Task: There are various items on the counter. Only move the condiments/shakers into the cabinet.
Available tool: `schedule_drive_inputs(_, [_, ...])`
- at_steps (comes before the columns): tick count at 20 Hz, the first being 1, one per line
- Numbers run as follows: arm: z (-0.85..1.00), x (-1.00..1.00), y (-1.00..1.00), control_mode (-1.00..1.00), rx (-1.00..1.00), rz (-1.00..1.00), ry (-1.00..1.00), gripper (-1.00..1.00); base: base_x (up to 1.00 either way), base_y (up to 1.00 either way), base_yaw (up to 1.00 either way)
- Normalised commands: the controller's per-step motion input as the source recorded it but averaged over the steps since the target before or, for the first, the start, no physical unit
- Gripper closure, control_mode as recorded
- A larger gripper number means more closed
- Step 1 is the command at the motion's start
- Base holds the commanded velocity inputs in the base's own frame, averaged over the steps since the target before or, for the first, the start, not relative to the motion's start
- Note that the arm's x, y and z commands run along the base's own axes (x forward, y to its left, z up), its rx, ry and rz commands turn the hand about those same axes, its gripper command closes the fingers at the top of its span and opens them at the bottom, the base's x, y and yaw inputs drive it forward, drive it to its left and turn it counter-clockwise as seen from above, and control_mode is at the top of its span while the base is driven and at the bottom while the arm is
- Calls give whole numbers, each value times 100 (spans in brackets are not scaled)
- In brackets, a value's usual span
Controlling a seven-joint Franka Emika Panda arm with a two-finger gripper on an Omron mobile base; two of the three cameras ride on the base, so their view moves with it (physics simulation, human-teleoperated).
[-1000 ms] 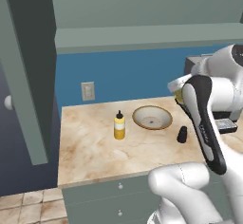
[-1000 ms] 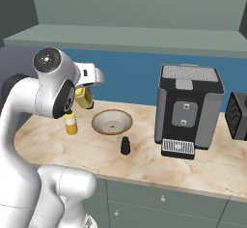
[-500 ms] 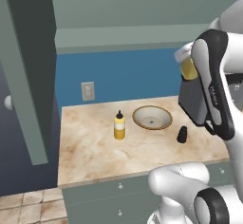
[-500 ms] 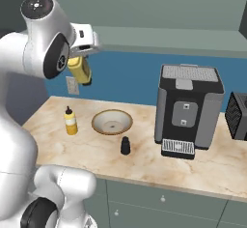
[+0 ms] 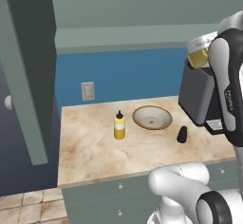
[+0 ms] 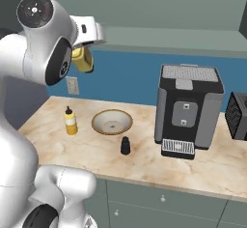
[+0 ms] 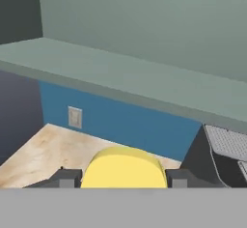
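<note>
You see fingers (image 7: 123, 178) clamped on yellow bottle (image 7: 123, 168), raised near cabinet shelf (image 7: 144, 84) | squeeze bottle (image 5: 119, 126), bowl (image 5: 152, 117), shaker (image 5: 182, 134) sit on tabletop (image 5: 95, 147)

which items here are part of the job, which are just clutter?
Job: plain yellow bottle held in the gripper, squeeze bottle, black shaker, cabinet shelf.
Clutter: bowl, coffee machine, wall outlet.
</note>
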Motion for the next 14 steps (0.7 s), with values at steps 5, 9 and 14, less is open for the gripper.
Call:
schedule_drive_inputs(5, [97,5,-15,-100,13,0,0,100,0,0,0])
schedule_drive_inputs(9, [12,42,-2,-100,3,0,3,100,0,0,0])
schedule_drive_inputs(14, [0,62,-1,-100,0,0,8,100,0,0,0])
